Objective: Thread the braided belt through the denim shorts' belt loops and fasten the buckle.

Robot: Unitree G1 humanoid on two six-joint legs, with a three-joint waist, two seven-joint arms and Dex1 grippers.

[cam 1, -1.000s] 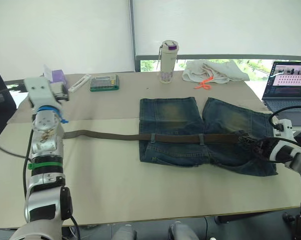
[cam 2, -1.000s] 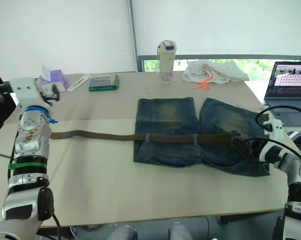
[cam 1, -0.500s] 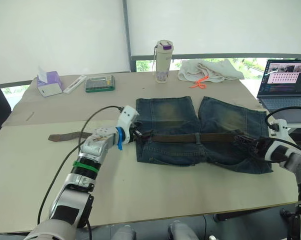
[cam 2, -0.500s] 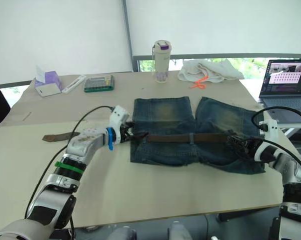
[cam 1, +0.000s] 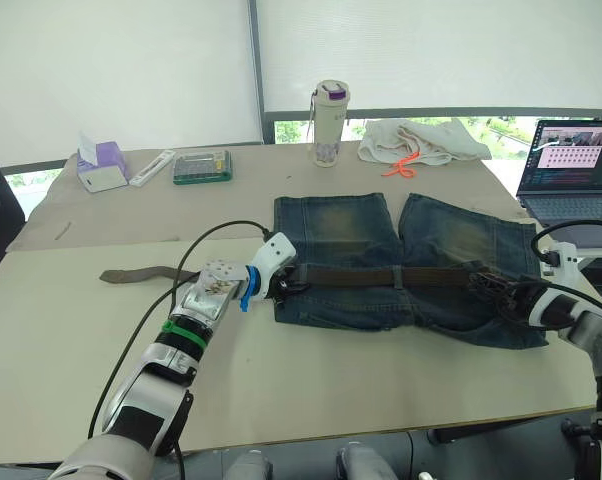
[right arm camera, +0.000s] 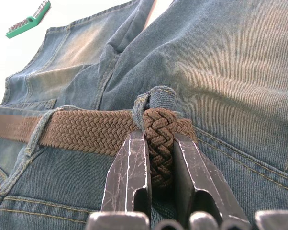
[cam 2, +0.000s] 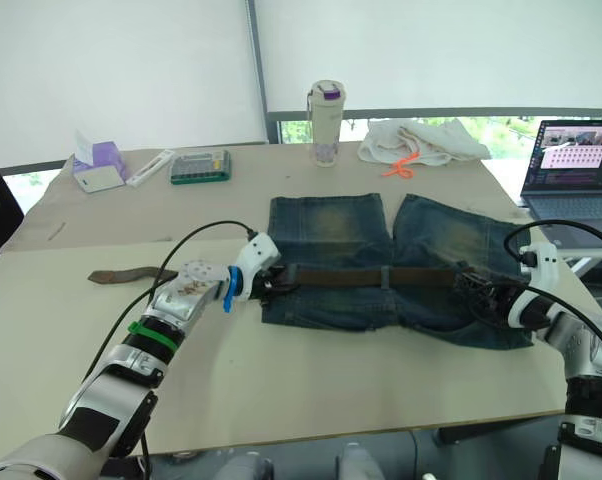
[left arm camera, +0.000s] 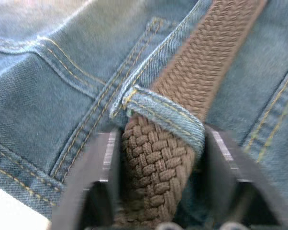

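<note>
Belt being drawn through the loops, buckle not yet fastened.

The braided belt (cam 1: 381, 276) is laid along the waistband of the denim shorts (cam 1: 401, 260), under the belt loops (left arm camera: 165, 117), with a long tail (cam 1: 141, 274) trailing off the shorts' left edge. The right gripper (right arm camera: 156, 158) is clamped on the belt at the shorts' right edge; the left gripper (left arm camera: 156, 179) is set at the left-edge loop, jaws parted astride the strap, not visibly pinching it. More pull-through is judged to be needed next. The weave is dark brown, chunky; the buckle cannot be made out.
</note>
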